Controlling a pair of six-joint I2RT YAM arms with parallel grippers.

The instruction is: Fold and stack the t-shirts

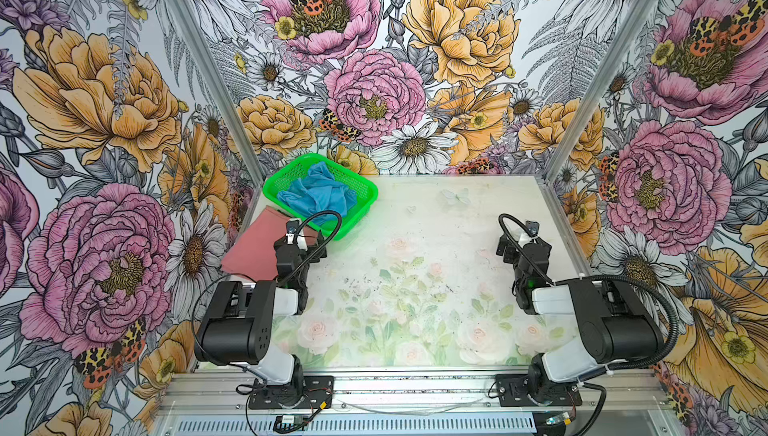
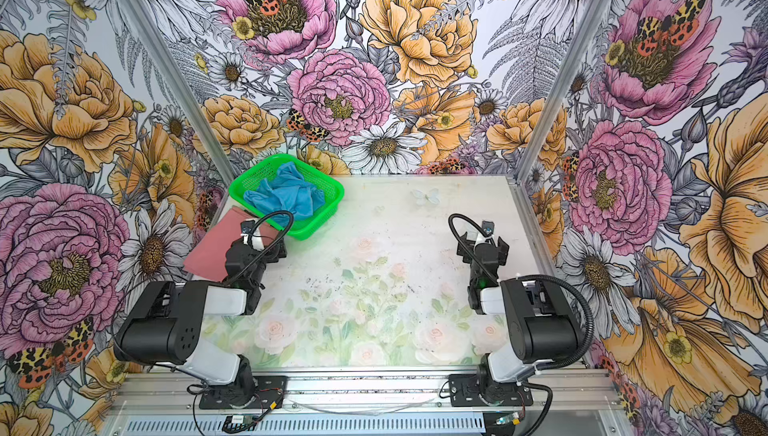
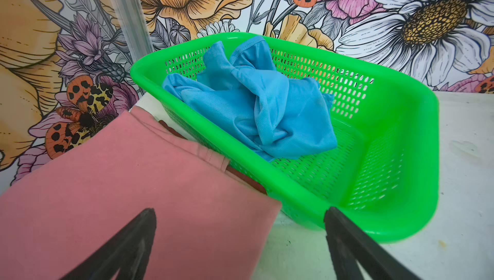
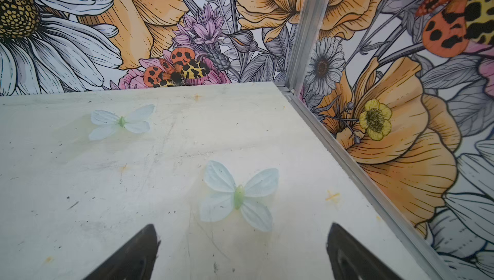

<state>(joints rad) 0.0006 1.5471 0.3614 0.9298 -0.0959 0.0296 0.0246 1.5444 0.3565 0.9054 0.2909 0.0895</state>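
Two black-and-white robot arms stand at the near edge of the pale table [image 1: 415,288] with its faded rose print, the left arm [image 1: 249,330] and the right arm [image 1: 602,321] each bent forward over the surface. The left gripper [image 3: 239,210] has its jaws spread wide with nothing between them. In its wrist view one finger shows over the dusty red-pink cloth t-shirt [image 3: 107,185] and the other in front of the near rim of the bright green perforated plastic basket [image 3: 417,158]. The right gripper [image 4: 243,226] is just as wide and empty, well apart on the right side, over bare table where two pale printed butterflies show — one close [image 4: 238,195], one farther off [image 4: 120,122]. The red-pink t-shirt lies folded flat on the table's left side, its far edge meeting the basket's wall. The single basket sits beyond it at the far left corner, and the sky-blue cloth t-shirt [image 1: 320,197] lies crumpled inside it — unfolded, bunched toward the back. Behind rise walls of large printed flowers.
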